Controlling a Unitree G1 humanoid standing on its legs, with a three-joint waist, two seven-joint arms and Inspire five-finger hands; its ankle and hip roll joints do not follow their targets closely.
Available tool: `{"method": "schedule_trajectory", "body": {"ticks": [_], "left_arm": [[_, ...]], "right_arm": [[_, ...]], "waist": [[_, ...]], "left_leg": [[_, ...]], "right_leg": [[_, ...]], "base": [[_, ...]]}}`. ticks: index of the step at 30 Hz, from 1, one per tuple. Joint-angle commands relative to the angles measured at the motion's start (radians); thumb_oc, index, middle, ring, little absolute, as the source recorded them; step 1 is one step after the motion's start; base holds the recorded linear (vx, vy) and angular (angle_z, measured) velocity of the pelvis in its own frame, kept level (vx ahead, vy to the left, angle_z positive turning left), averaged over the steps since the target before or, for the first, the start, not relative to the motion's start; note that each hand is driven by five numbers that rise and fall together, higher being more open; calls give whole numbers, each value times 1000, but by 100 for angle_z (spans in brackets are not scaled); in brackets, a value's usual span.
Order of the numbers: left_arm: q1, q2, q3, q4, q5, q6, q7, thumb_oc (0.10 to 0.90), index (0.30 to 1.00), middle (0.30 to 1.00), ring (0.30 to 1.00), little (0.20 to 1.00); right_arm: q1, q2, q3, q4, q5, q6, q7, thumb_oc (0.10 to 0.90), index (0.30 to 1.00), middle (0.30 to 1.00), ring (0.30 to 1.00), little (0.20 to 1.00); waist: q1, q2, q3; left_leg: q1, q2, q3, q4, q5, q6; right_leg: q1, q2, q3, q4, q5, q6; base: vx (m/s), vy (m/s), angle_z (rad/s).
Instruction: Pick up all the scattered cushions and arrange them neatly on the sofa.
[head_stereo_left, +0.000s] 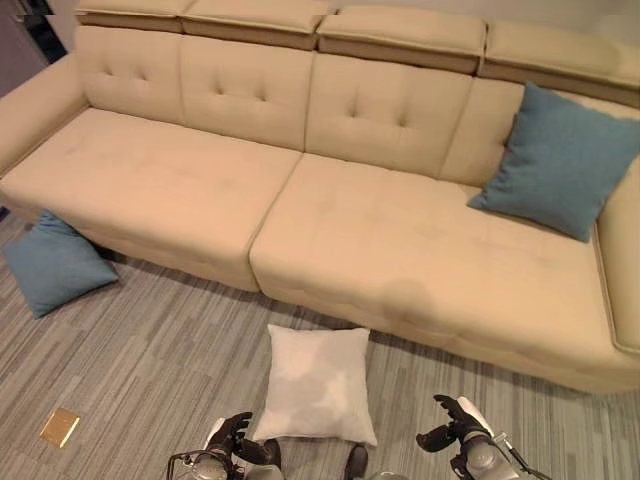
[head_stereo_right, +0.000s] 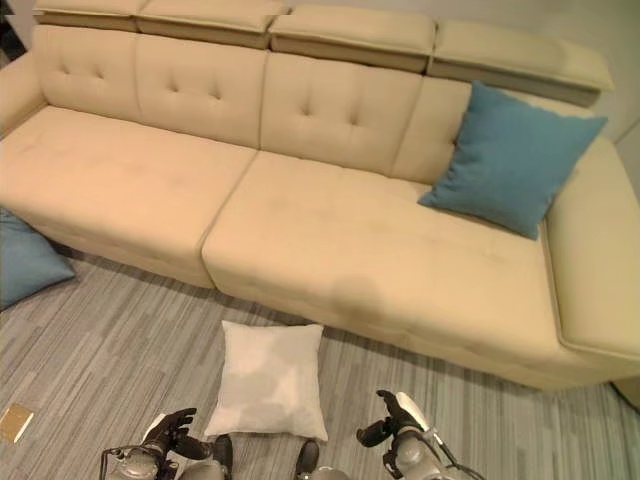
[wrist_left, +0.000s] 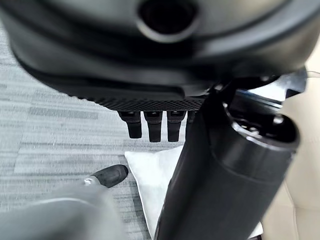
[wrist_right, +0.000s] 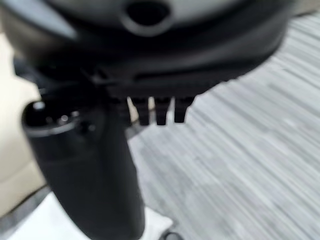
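Observation:
A white cushion (head_stereo_left: 318, 385) lies flat on the grey carpet in front of the beige sofa (head_stereo_left: 180, 180). A blue cushion (head_stereo_left: 55, 265) lies on the floor at the sofa's left end, leaning against its base. Another blue cushion (head_stereo_left: 560, 160) stands propped against the backrest at the sofa's right end. My left hand (head_stereo_left: 238, 432) hovers low by the white cushion's near left corner, fingers relaxed and holding nothing. My right hand (head_stereo_left: 455, 422) hangs to the right of that cushion, apart from it, open and empty. The white cushion (wrist_left: 155, 172) shows past the left hand's fingers (wrist_left: 152, 125).
A small brass floor plate (head_stereo_left: 60, 427) is set in the carpet at the lower left. The sofa's seat (head_stereo_right: 360, 250) is bare from its left arm up to the blue cushion at the right end. Striped grey carpet (wrist_right: 240, 160) spreads on my right.

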Motion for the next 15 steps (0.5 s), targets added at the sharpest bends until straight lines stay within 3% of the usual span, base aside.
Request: {"method": "schedule_trajectory", "body": {"ticks": [1, 2, 3, 4, 5, 8, 11, 15], "left_arm": [[-49, 53, 22, -20, -66, -46, 46, 800, 900, 900, 900, 900], [-60, 57, 21, -30, -82, -52, 55, 800, 900, 900, 900, 900], [-89, 70, 27, -49, -110, -67, 83, 800, 900, 900, 900, 900], [-96, 78, 31, -68, -125, -77, 96, 800, 900, 900, 900, 900], [-122, 84, 42, -103, -159, -92, 118, 800, 900, 900, 900, 900], [-143, 91, 48, -140, -179, -108, 149, 800, 900, 900, 900, 900], [-228, 100, 66, -207, -240, -155, 244, 800, 900, 900, 900, 900], [-291, 109, 81, -257, -315, -183, 274, 800, 900, 900, 900, 900]], "right_arm": [[-48, 4, -23, -37, 94, -27, -62, 800, 900, 900, 900, 900], [-58, 6, -33, -41, 114, -29, -71, 800, 900, 900, 900, 900], [-86, 4, -51, -64, 164, -36, -84, 800, 900, 900, 900, 900], [-98, 3, -55, -80, 188, -44, -91, 800, 900, 900, 900, 900], [-133, -2, -72, -99, 236, -55, -107, 800, 900, 900, 900, 900], [-161, -2, -85, -110, 273, -63, -127, 800, 900, 900, 900, 900], [-260, 11, -97, -131, 339, -92, -186, 800, 900, 900, 900, 900], [-344, -9, -97, -159, 368, -110, -220, 800, 900, 900, 900, 900]], "waist": [[9, -56, 52], [5, -53, 64], [4, -48, 89], [11, -42, 93], [17, -41, 108], [20, -40, 120], [24, -44, 138], [27, -36, 137]], "left_leg": [[-35, -52, 18, 38, -169, 28], [-69, -52, 21, 46, -167, 30], [-158, -56, 42, 86, -164, 40], [-178, -56, 45, 100, -191, 41], [-262, -61, 60, 153, -197, 52], [-346, -58, 66, 215, -207, 58], [-547, -40, 69, 371, -244, 69], [-757, -23, 60, 556, -289, 80]], "right_leg": [[-45, -55, 107, 5, -46, 107], [-92, -61, 116, 31, -42, 105], [-211, -80, 135, 105, -35, 96], [-252, -81, 151, 145, -59, 99], [-335, -105, 158, 201, -64, 97], [-414, -125, 163, 257, -74, 93], [-605, -155, 178, 400, -105, 89], [-809, -171, 198, 583, -157, 77]], "base": [[-220, 88, 3], [-402, 171, -11], [-236, 144, -43], [-257, 148, -70], [-122, 70, -60], [-123, 14, -5], [-149, -36, 7], [-62, -28, 4]]}}
